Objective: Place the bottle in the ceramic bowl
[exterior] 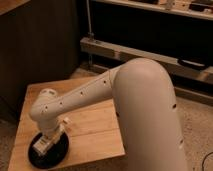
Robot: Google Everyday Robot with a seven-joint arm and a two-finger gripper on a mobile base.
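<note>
The ceramic bowl is a glossy black shallow dish at the front left corner of the wooden table. My gripper hangs from the white arm, points down and sits over about the middle of the bowl, above its rim. A small whitish-cream block shows at the gripper's tip over the bowl. It may be the bottle, but I cannot tell it apart from the gripper's own parts. The arm hides the bowl's far rim.
My large white arm fills the right of the view and covers the table's right side. Dark wooden panels stand behind the table. A metal rail and dark shelving run at the back right. A speckled floor lies to the right.
</note>
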